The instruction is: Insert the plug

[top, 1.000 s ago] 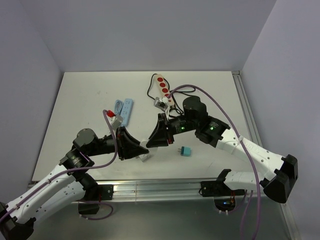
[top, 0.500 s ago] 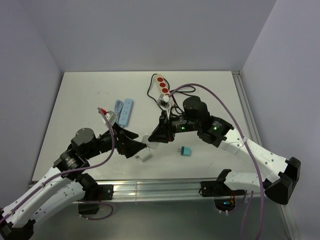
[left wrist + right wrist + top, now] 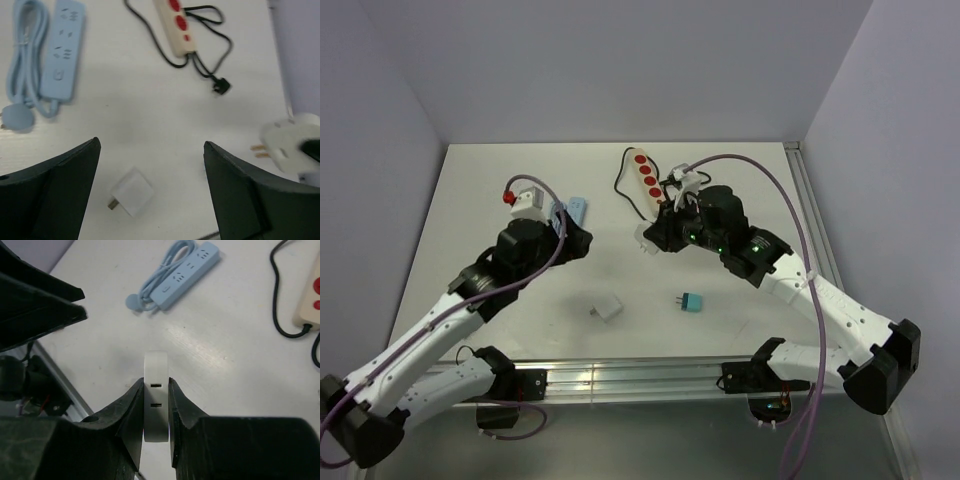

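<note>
A small white cube plug (image 3: 605, 308) (image 3: 131, 191) lies loose on the table, its short prongs pointing left in the left wrist view. My left gripper (image 3: 578, 238) (image 3: 151, 145) hangs above it, open and holding nothing. My right gripper (image 3: 650, 238) (image 3: 155, 382) is shut on a white rounded adapter (image 3: 156, 400), whose two slots face the wrist camera. The same adapter (image 3: 290, 145) shows metal prongs at the right edge of the left wrist view. A teal plug (image 3: 690, 302) lies to the right of the cube.
A beige power strip with red switches (image 3: 645, 175) (image 3: 175, 25) (image 3: 310, 300) and its black cable lie at the back centre. A light blue power strip (image 3: 575, 212) (image 3: 62, 47) (image 3: 185, 272) with a coiled cord sits at the left. An aluminium rail (image 3: 620, 378) runs along the near edge.
My left gripper opened and let go of the white cube plug, then sank and drew back to the left. My right gripper carried the adapter farther back and to the right.
</note>
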You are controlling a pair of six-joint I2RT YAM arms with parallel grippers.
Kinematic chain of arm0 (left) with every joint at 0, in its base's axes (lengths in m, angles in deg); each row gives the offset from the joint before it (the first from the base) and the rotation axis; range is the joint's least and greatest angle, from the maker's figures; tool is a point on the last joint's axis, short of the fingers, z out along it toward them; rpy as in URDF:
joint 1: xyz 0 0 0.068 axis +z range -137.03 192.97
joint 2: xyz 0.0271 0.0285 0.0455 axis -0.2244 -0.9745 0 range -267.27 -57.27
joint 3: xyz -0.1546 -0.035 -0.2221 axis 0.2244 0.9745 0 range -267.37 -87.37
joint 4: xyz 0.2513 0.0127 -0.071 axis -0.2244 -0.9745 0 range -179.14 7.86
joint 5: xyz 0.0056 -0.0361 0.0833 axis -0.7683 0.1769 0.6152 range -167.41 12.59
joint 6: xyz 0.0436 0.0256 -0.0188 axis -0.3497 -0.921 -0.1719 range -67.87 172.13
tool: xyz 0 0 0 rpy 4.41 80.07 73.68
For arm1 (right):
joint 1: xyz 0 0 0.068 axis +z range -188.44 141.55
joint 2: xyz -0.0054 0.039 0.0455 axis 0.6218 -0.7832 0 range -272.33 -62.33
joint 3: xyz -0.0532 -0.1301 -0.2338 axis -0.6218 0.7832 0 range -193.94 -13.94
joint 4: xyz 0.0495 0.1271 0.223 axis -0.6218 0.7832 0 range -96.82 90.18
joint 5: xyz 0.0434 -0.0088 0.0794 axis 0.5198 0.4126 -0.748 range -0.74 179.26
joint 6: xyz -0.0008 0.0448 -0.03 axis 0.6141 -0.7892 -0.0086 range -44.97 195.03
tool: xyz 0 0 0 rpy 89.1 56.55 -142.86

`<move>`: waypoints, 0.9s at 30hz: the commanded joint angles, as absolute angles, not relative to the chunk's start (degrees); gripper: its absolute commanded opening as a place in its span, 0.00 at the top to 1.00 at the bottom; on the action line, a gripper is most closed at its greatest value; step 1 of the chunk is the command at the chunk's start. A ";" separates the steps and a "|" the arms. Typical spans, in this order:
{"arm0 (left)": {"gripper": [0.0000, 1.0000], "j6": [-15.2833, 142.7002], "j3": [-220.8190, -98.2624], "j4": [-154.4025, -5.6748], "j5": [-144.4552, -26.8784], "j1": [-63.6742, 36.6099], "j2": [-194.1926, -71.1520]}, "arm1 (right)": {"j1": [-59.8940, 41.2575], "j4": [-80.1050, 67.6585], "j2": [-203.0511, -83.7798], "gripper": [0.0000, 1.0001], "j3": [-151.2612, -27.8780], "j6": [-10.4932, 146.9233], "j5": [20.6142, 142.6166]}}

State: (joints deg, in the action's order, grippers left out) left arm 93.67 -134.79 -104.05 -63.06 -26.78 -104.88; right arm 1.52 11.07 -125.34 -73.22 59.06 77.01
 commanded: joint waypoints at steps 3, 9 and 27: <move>0.15 98.97 -134.05 -104.56 -58.86 -18.60 -114.38 | 0.14 5.14 -127.20 1.00 -77.48 62.64 81.98; 0.34 104.60 -130.97 -101.23 -57.63 -12.26 -122.74 | -0.65 -1.19 -125.88 1.00 -75.99 62.19 77.93; 0.56 106.80 -132.46 -95.33 -52.10 -12.17 -135.57 | -2.67 -5.50 -127.37 1.00 -73.44 60.97 73.88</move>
